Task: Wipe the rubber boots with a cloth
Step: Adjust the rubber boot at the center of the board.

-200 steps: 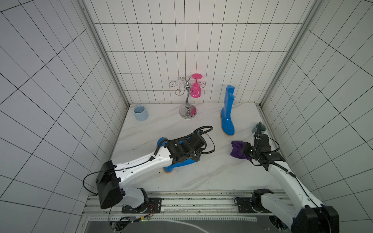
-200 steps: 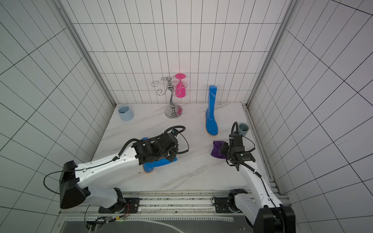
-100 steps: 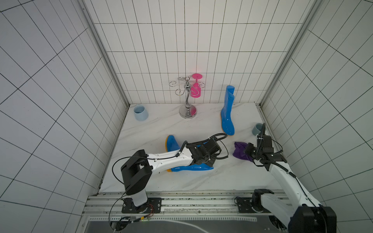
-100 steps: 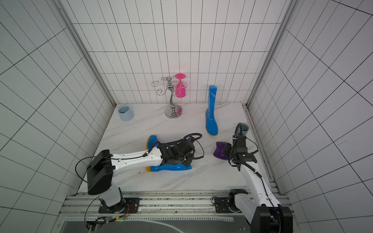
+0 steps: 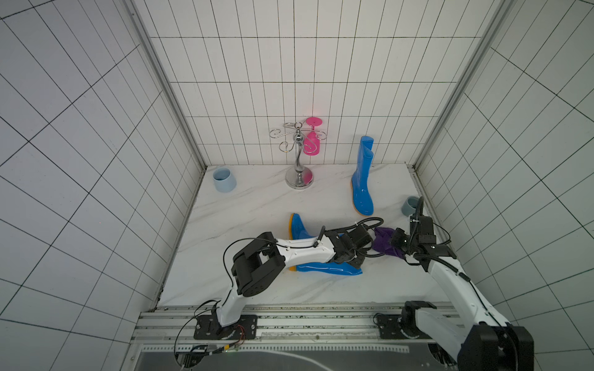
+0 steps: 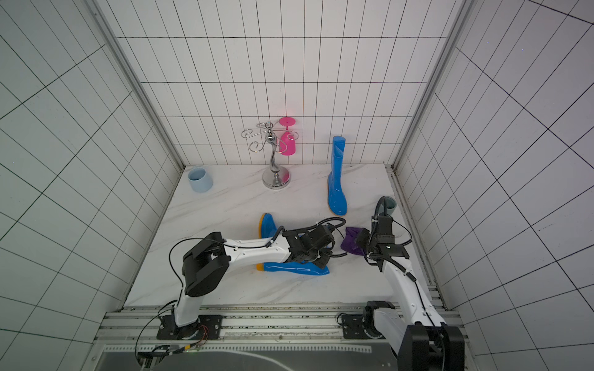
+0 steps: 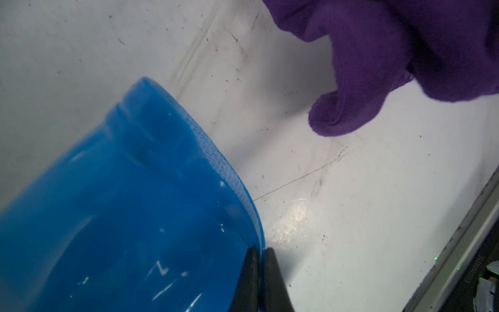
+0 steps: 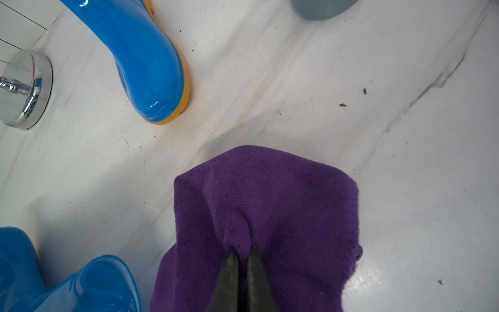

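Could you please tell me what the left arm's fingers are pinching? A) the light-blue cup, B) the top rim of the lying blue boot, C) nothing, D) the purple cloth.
B: the left wrist view shows the left fingers shut on the rim of the lying boot.

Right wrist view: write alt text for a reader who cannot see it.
The right gripper is shut on the bunched purple cloth over a white marble table. Beyond it: the blue, orange-soled standing boot, a chrome stand base, a grey-blue cup; the lying boot, open end showing, is nearby.
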